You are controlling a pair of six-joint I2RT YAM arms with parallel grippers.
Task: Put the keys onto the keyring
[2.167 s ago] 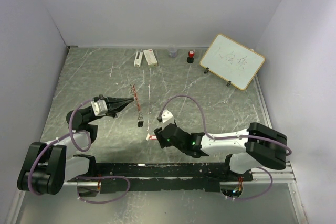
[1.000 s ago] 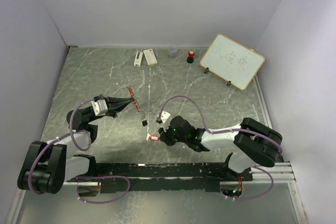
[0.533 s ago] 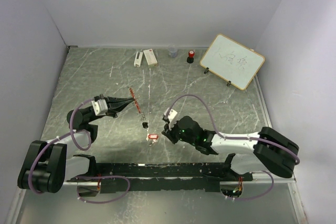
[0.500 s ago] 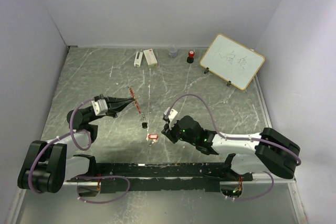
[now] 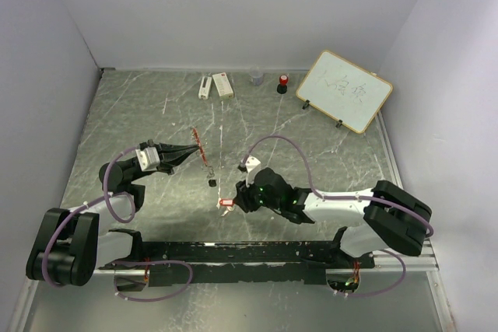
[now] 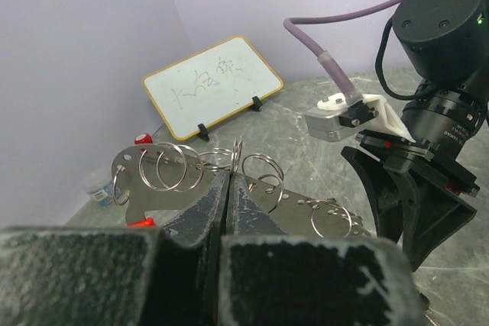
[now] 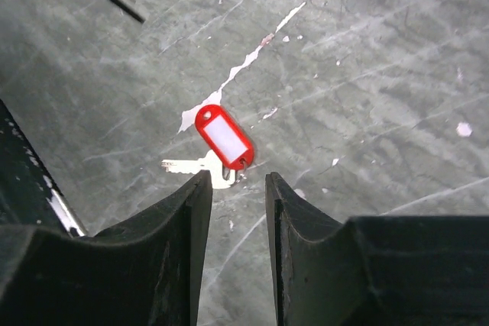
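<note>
Above table (image 7: pixel 367 51), right hand (image 7: pixel 237 181): moved nearer, partly closed, empty.
Red-tagged key (image 7: pixel 223 137): lay flat just ahead.
Left hand (image 6: pixel 231 182): stayed clamped on keyring (image 6: pixel 238 159).

Bench (image 5: pixel 132 106): grey-green marbled top with white scuffs. A red-tagged key (image 7: pixel 223 137) lies flat on it towards my near side, white label up, silver blade sticking out past the tag. Along the far edge I log two white oblong pieces (image 5: pixel 214 85), a small grey cup (image 5: pixel 256 77), a red-capped black cylinder (image 5: pixel 283 83) and a whiteboard (image 5: pixel 344 91) propped on its stand.
</note>
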